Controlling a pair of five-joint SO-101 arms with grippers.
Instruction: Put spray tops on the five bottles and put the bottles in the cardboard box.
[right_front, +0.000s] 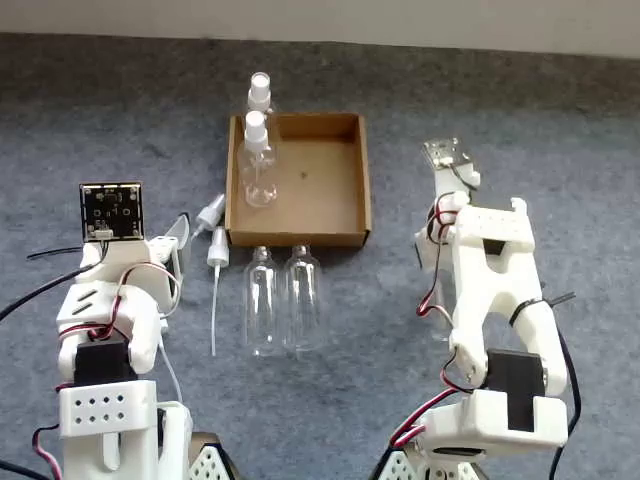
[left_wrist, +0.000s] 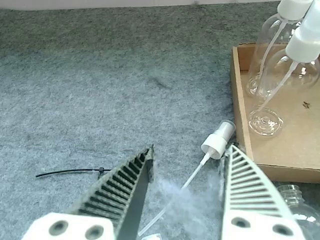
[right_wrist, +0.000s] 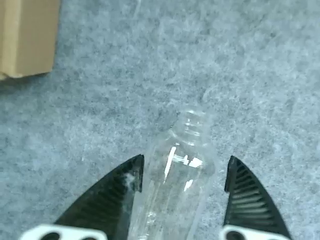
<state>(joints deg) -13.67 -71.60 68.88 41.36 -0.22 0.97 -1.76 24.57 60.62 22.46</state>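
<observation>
Claws gape wide: left claw (left_wrist: 190, 150) over spray top (left_wrist: 218, 140), right claw (right_wrist: 185, 159) astride bottle (right_wrist: 172, 200).

Soft, even light falls from above over the grey counter (right_front: 500, 100), bright throughout. Shadows are faint and blurred at their edges. The clear bottle (right_wrist: 175, 175) carries small white glints along its shoulder. Pale highlights sit on the capped bottles (left_wrist: 287, 75) inside the cardboard box (left_wrist: 239, 100).
</observation>
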